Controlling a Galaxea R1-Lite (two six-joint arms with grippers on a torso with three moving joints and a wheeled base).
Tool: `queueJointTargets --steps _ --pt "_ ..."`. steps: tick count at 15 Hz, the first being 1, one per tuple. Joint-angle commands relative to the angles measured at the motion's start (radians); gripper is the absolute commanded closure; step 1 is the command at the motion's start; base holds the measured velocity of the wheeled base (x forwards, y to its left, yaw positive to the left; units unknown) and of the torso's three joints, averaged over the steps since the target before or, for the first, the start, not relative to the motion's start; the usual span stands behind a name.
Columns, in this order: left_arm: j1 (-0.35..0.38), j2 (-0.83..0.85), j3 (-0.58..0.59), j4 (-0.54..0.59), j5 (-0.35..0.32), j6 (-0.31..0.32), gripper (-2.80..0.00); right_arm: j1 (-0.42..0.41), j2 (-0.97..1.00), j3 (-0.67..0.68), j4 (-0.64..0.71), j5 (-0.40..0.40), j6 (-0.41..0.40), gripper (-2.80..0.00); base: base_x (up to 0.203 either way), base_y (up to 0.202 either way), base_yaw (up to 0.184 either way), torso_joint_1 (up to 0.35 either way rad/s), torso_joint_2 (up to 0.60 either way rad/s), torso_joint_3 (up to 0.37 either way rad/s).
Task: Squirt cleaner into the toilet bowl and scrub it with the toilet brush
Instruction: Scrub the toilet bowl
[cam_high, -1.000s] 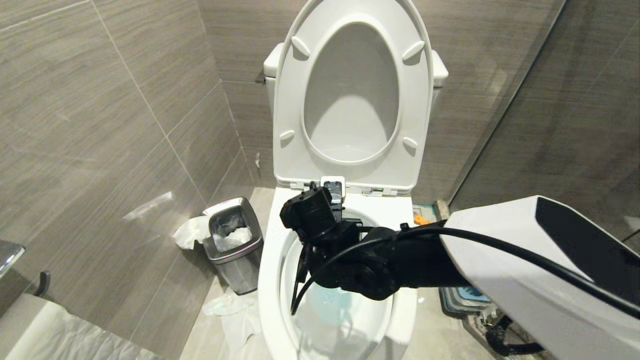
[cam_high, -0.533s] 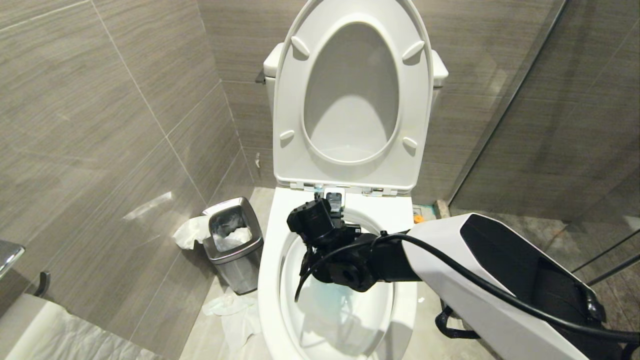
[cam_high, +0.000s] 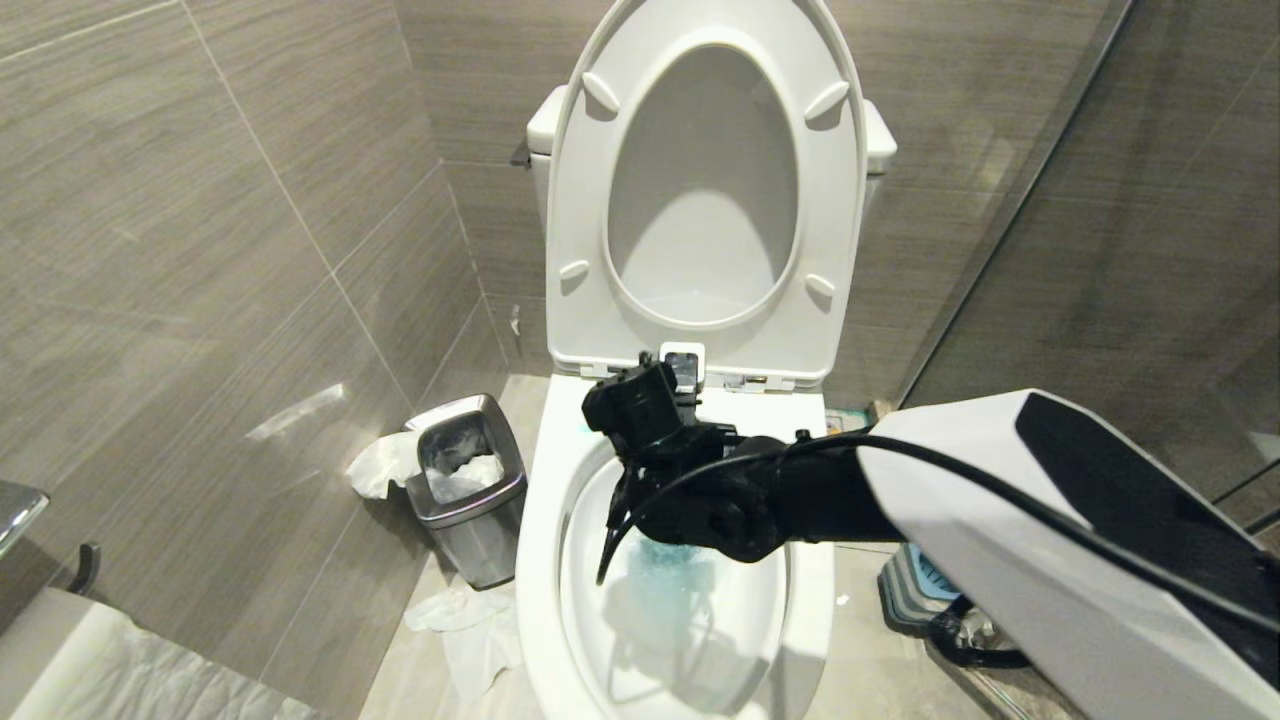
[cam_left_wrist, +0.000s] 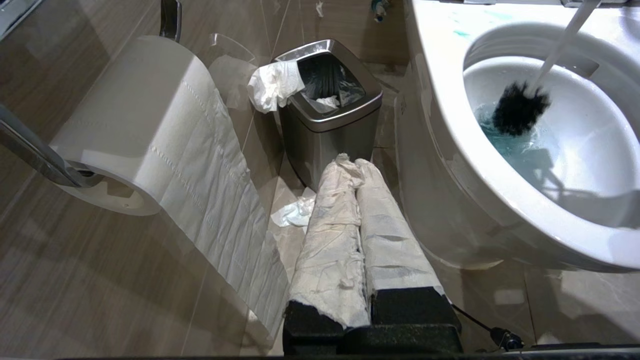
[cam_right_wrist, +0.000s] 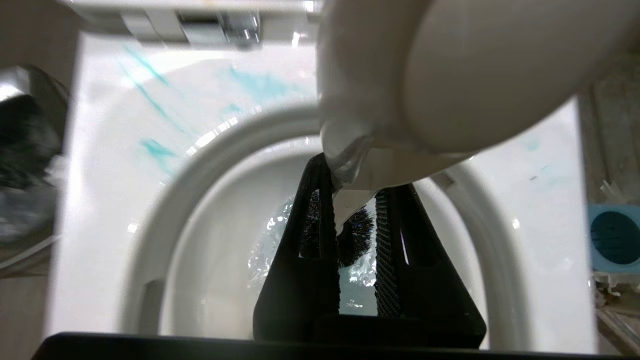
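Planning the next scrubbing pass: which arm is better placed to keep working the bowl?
Right. The right gripper already holds the toilet brush, its bristles down in the blue-tinted water of the toilet bowl. The left gripper is up in the air near the paper roll, holding nothing.

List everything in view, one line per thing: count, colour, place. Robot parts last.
toilet bowl: 1, white, centre, seat and lid raised.
cleaner: turquoise smears on the rim, tint in the bowl water.
toilet brush: 1, white handle, black bristles, head in the water.
brush holder: 1, blue, floor on the bowl's right.
bin: 1, steel, floor left of the bowl, tissue over its edge.
toilet paper roll: 1, white, on a wall holder at left, sheet hanging.
crumpled tissue: white, floor in front of the bin.
wall tiles: grey-brown, all around.
left end effector: fingers wrapped in white tissue, shut, up in the air near the paper roll.
right end effector: black, over the bowl, shut on the brush handle.
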Motion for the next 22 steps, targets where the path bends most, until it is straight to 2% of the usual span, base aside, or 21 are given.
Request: queueJointTargets --steps 1,6,8,11,13,17,20,22 --pt "0.000 0.001 0.002 0.000 0.001 0.000 0.00 0.014 -0.215 0.043 0.037 -0.004 0.005 0.00 0.000 0.000 0.000 0.000 0.00 0.000" --pt "0.000 0.001 0.002 0.000 -0.001 0.000 0.00 0.043 -0.448 0.120 0.181 -0.004 0.012 0.00 0.000 0.000 0.000 0.000 0.00 0.000" --pt "0.000 0.001 0.002 0.000 -0.001 0.000 0.00 0.056 -0.465 0.145 0.193 -0.030 0.018 0.00 0.000 0.000 0.000 0.000 0.00 0.000" --pt "0.000 0.001 0.002 0.000 0.001 0.000 0.00 0.125 -0.479 0.142 0.250 -0.046 0.019 0.00 0.000 0.000 0.000 0.000 0.00 0.000" --pt "0.000 0.001 0.002 0.000 -0.001 0.000 0.00 0.168 -0.474 0.130 0.319 -0.106 0.016 0.00 0.000 0.000 0.000 0.000 0.00 0.000" --pt "0.000 0.001 0.002 0.000 -0.001 0.000 0.00 0.208 -0.391 0.051 0.419 -0.233 0.005 0.00 0.000 0.000 0.000 0.000 0.00 0.000" --pt "0.000 0.001 0.002 0.000 -0.001 0.000 0.00 0.215 -0.319 -0.064 0.455 -0.250 -0.031 0.00 0.000 0.000 0.000 0.000 0.00 0.000" --pt "0.000 0.001 0.002 0.000 0.000 0.000 0.00 0.215 -0.289 -0.132 0.458 -0.222 -0.050 0.00 0.000 0.000 0.000 0.000 0.00 0.000"
